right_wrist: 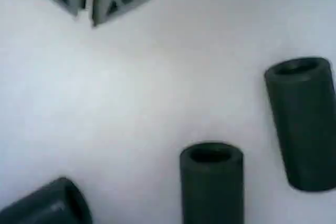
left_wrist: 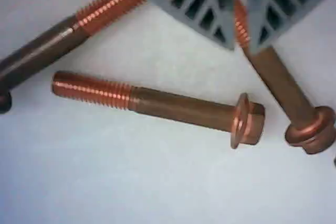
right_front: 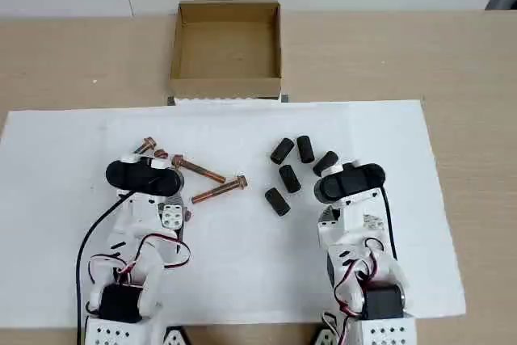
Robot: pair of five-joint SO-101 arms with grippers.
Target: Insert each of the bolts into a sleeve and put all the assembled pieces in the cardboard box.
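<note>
The cardboard box [right_front: 226, 50] is set open-topped at the far side of the counter [right_front: 73, 54], just beyond a white sheet [right_front: 242, 264] on which the other pieces are laid. Copper bolts [right_front: 198, 170] are scattered on the sheet in front of the left arm [right_front: 141, 177]. Five black sleeves [right_front: 289, 178] are clustered to their right, by the right arm [right_front: 349, 182]. The bolts and the sleeves are kept apart.

The left claw [left_wrist: 240, 48] is held low over the sheet with its fingers drawn narrow — only a slit is left between the tips. The thread of a first bolt [left_wrist: 283, 87] is glimpsed through that slit, and the bolt lies on the sheet beneath them. Whether it is touched cannot be told. A second bolt [left_wrist: 157, 103] is laid just beside it at full length, and a third bolt [left_wrist: 58, 35] is cut off by the edge.

The right claw [right_wrist: 89, 17] is likewise narrowed to a slit, with nothing gripped. Three sleeves are laid on their sides near it — one [right_wrist: 212, 182] with its bore shown, another [right_wrist: 302, 124] beside it, and the last [right_wrist: 47, 205] well apart.
</note>
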